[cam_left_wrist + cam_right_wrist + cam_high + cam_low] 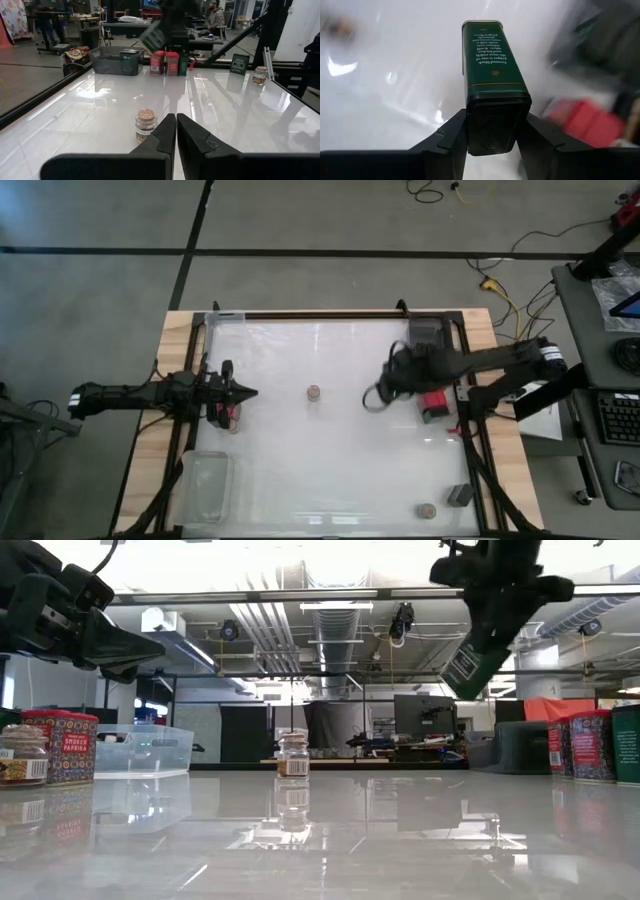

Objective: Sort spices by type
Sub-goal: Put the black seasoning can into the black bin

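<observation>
My right gripper (495, 127) is shut on a dark green pepper tin (492, 60), high above the table's right-middle (392, 383); in the low view the tin (468, 662) hangs tilted in the air. My left gripper (176, 131) is shut and holds nothing; it hovers at the table's left (245, 392) and points at a tan-topped jar (145, 125) standing upright at mid-table (313, 392). Red tins (435, 404) stand by the right edge. A red tin (60, 745) and a jar (22, 766) stand under the left arm. My right gripper pinches the green tin by its dark capped end (496, 107), one finger (451, 134) on each opposite side wall. The tin is lifted clear of the table. It sticks out past the fingertips and slants downward, with its free end (458, 678) lowest.
A dark tray (428, 332) sits at the far right corner, with clear trays at the far left (225, 320) and near left (207, 485). A jar (427, 509) and a dark box (459, 495) sit near the right front corner. People and desks show beyond the table.
</observation>
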`<state>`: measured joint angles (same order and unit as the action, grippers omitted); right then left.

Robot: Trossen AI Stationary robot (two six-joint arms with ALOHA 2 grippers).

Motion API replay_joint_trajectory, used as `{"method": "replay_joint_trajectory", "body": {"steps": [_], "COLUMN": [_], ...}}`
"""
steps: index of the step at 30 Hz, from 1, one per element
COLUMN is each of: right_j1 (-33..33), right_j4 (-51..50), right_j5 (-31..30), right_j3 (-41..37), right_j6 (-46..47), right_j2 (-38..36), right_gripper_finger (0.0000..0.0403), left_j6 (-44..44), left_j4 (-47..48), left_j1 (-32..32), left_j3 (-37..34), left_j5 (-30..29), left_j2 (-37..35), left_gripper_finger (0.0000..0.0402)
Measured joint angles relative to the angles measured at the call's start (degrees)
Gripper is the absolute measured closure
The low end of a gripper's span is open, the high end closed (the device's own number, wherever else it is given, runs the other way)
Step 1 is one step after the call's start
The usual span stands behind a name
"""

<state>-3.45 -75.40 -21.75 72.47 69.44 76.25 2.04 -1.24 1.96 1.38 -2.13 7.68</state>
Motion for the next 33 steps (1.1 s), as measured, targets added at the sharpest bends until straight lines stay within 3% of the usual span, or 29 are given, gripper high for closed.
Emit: {"method": "replay_joint_trajectory", "body": {"steps": [4,12,19,24,33], "right_j1": [9.0,28.6,42.9,48.0,49.5], "right_j4": [-1.0,-7.1,-10.4,-11.2,-11.3], "right_j5": [-3.7,-3.5,5.4,8.7,8.8], "right_j3": [0.0,0.0,-1.5,-2.8,-6.4], "right_j6": [-2.3,-9.4,-17.1,-19.5,-20.1], "right_j2": [-4.2,-9.6,-10.1,-9.9,-8.3], "right_gripper_finger": [0.0274,0.0266,0.0276,0.0267,0.0276], "left_j6": [0.0,0.0,0.0,0.0,0.0], "left_j4": [0.0,0.0,0.0,0.0,0.0], "left_j1": [0.0,0.0,0.0,0.0,0.0], "left_j3": [0.0,0.0,0.0,0.0,0.0], "left_j5": [0.0,0.0,0.0,0.0,0.0], "left_j2": [0.0,0.0,0.0,0.0,0.0], "left_gripper_finger": [0.0401,0.0401,0.0401,0.0401,0.0401]}}
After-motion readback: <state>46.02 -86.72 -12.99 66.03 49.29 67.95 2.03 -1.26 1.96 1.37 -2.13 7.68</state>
